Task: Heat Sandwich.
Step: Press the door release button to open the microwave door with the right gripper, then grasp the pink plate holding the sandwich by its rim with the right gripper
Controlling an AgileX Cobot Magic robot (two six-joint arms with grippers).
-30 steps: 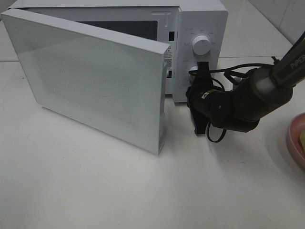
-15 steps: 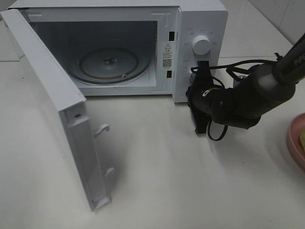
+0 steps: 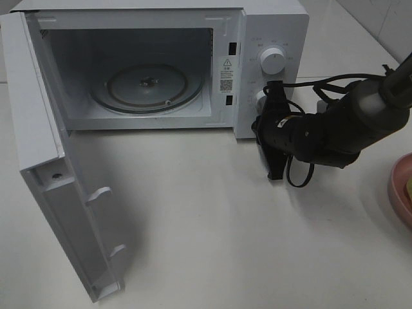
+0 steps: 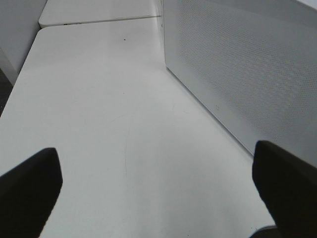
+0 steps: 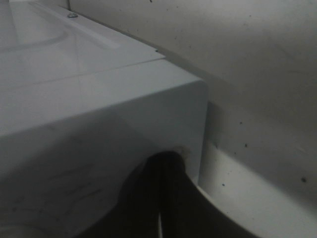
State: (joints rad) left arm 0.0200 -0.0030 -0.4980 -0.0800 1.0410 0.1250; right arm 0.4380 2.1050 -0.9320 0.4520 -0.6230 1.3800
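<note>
The microwave (image 3: 270, 38) door (image 3: 45, 161) stands wide, ready for loading. The right gripper (image 5: 162, 168) rests at the panel, jaws pressed together. The left gripper (image 4: 158, 198) hangs over the counter (image 3: 212, 244), jaws spread, empty. The sandwich (image 3: 407, 187) is a sliver on the plate (image 3: 394, 183) at the right edge.

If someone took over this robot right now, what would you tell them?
Left gripper: open, holding nothing, beside the door.
Right gripper: shut, holding nothing, by the microwave control panel.
Sandwich: not in the microwave; only the plate edge shows, far right.
Done: door open.
To do: load sandwich, shut door, start heating.
</note>
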